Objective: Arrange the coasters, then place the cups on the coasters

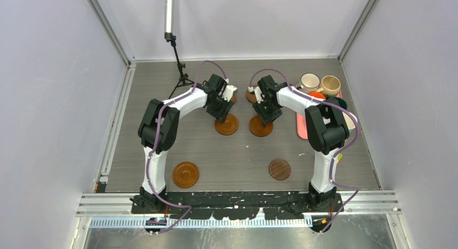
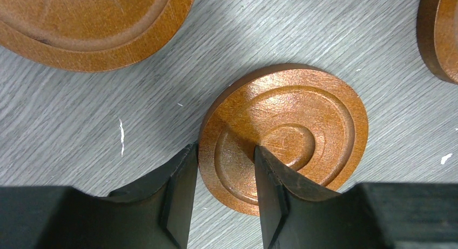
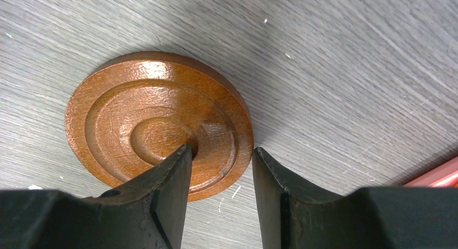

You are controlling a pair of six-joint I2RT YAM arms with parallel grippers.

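Observation:
Two reddish-brown rimmed coasters lie side by side at mid-table. My left gripper (image 1: 222, 117) (image 2: 225, 152) is shut on the left coaster (image 1: 227, 125) (image 2: 286, 133), one finger outside its rim and one in its grooved face. The right gripper (image 1: 265, 118) (image 3: 221, 150) grips the other coaster (image 1: 261, 127) (image 3: 146, 119) the same way, across its right rim. A third rimmed coaster (image 1: 185, 174) and a darker flat coaster (image 1: 279, 169) lie nearer the arm bases. The cups, among them a white cup (image 1: 309, 81), a beige cup (image 1: 330, 85) and an orange cup (image 1: 317, 95), stand at the far right.
The cups crowd a pink tray (image 1: 300, 126) (image 3: 440, 176), partly behind my right arm. Two more coasters (image 1: 233, 97) (image 1: 251, 94) peek out behind the wrists. A black stand (image 1: 178, 71) rises at the back left. Walls close in on three sides.

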